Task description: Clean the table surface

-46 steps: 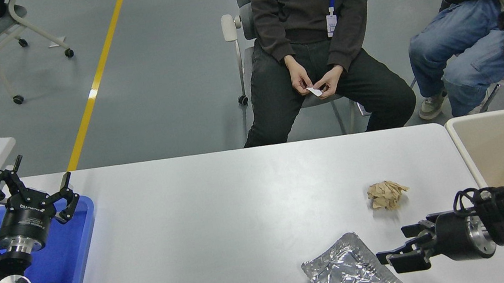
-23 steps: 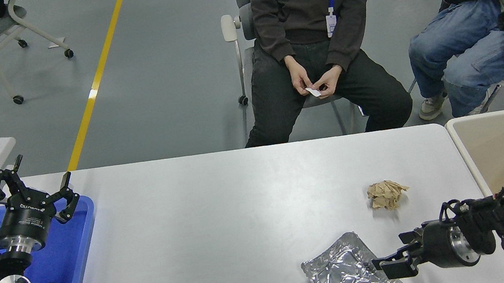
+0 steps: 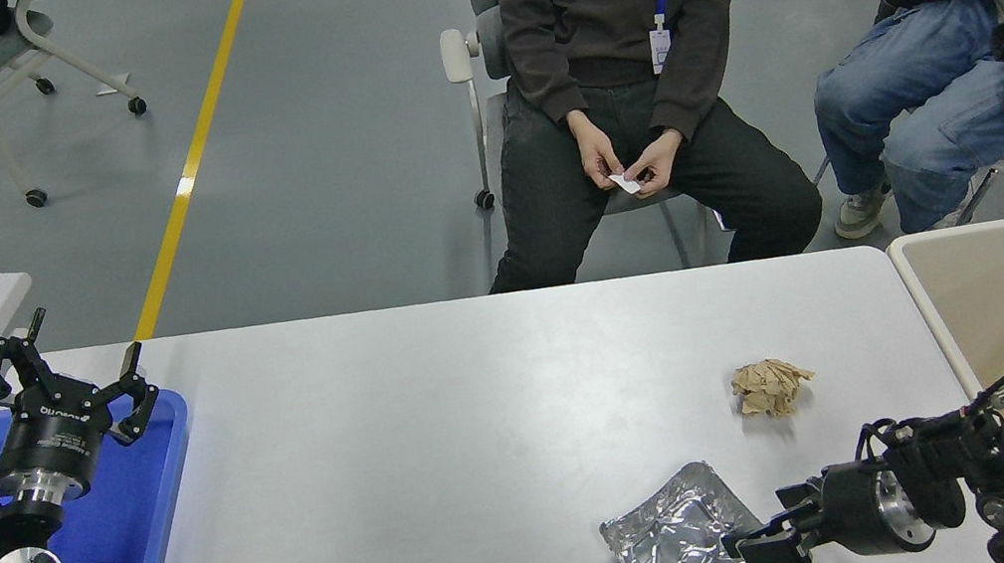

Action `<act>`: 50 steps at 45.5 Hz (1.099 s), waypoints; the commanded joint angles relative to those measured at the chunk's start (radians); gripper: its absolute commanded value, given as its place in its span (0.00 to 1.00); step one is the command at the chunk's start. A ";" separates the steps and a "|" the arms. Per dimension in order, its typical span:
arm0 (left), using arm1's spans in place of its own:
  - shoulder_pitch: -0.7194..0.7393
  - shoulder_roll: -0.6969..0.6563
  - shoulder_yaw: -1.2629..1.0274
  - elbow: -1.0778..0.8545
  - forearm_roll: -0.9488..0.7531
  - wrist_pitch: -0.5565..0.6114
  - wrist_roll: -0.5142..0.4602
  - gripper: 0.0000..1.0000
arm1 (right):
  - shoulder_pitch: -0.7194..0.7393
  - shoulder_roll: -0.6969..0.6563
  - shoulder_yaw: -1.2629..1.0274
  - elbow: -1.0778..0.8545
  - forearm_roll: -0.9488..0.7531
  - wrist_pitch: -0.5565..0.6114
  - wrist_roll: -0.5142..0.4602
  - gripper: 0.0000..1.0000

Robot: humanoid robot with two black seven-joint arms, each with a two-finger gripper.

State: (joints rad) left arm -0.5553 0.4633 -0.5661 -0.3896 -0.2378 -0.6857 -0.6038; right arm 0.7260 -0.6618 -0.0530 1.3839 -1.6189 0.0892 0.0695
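The right gripper (image 3: 763, 544) hung with its fingers parted and holding nothing over the silver foil bag (image 3: 694, 538) on the table surface (image 3: 409, 457), a crumpled brown paper (image 3: 770, 386) nearby, the left gripper (image 3: 65, 386) parked spread open over the blue tray (image 3: 155, 497).

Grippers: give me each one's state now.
Left gripper: open, empty, parked over the blue tray.
Right gripper: open, empty, at the foil bag.

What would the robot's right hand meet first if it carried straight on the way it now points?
Most likely the crumpled silver foil bag: the right hand, open, points left, its tips already at the bag's right edge, though its height above is unclear.
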 commanded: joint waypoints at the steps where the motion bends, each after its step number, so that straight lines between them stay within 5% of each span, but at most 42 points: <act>1: 0.000 0.000 0.000 0.000 0.000 0.000 -0.001 1.00 | -0.036 0.011 -0.002 -0.016 -0.001 -0.032 -0.002 0.98; 17: 0.000 0.000 0.000 0.000 0.000 0.000 -0.001 1.00 | -0.073 0.014 0.010 -0.068 -0.003 -0.046 0.000 0.96; 27: 0.000 0.000 0.000 0.000 0.000 0.000 -0.001 1.00 | -0.077 0.022 0.004 -0.075 -0.004 -0.072 0.009 0.72; 31: 0.000 0.000 0.000 0.000 0.000 0.000 -0.001 1.00 | -0.073 0.027 -0.001 -0.075 -0.006 -0.072 0.013 0.53; 37: 0.000 0.000 0.000 0.000 0.000 0.000 -0.001 1.00 | -0.069 0.034 -0.001 -0.078 -0.003 -0.056 0.024 0.00; 50: 0.000 0.000 0.000 0.000 0.000 0.000 -0.001 1.00 | -0.063 0.025 0.002 -0.080 0.004 -0.023 0.024 0.00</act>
State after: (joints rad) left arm -0.5553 0.4633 -0.5661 -0.3896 -0.2378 -0.6857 -0.6039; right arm 0.6589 -0.6317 -0.0536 1.3066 -1.6215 0.0467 0.0901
